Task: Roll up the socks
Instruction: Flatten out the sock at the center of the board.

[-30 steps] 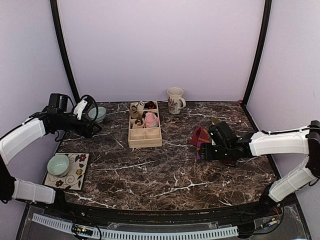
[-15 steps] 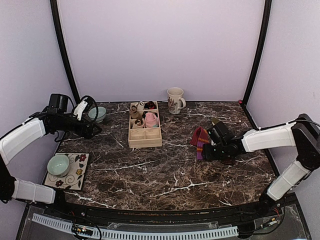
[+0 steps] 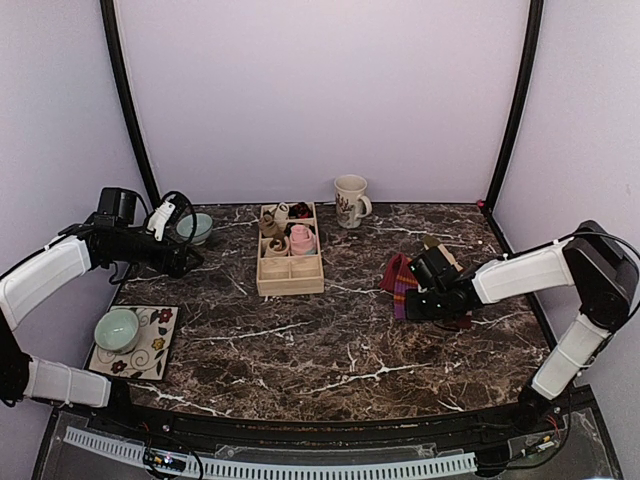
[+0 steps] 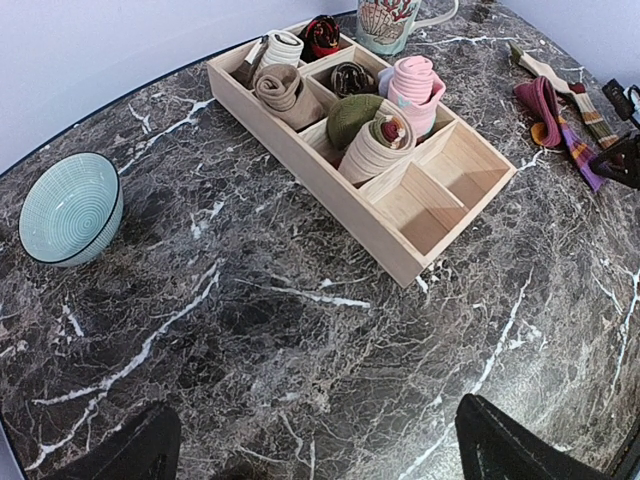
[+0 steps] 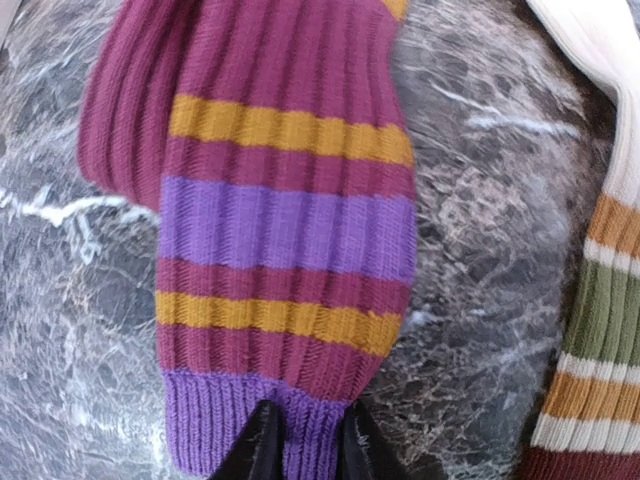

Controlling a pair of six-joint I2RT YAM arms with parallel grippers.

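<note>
Near-left corner of the tabletop: a pale green bowl [image 3: 117, 330] sits on a flowered mat [image 3: 155, 352], close by my left arm's base.
Right hand: my right hand [image 5: 305, 445] lies low over the right half of the tabletop, its two fingers drawn close together and nipped on the purple cuff of the striped sock [image 5: 285, 220].
Striped sock: maroon with purple and orange bands, it lies flat on the marble right of centre, with its cuff end at my fingers and the rest running away toward the far edge.
Second sock: a cream sock [image 5: 600, 330] with orange, green and maroon bands lies just beside the striped one on its right, with bare marble between them.
Left hand: my left hand [image 4: 320, 450] hovers above the left side of the tabletop with its fingers spread wide and nothing between them.
Wooden box [image 3: 290, 285]: it stands mid-tabletop toward the far edge, divided into compartments. Its farther compartments hold a pink bundle [image 4: 416, 85] and beige rolls [image 4: 285, 90].
Far-left corner: a teal bowl [image 3: 197, 227] stands on the marble, well apart from the box.
Far edge: a flowered mug [image 3: 350, 200] stands just beyond the box, to its right.
</note>
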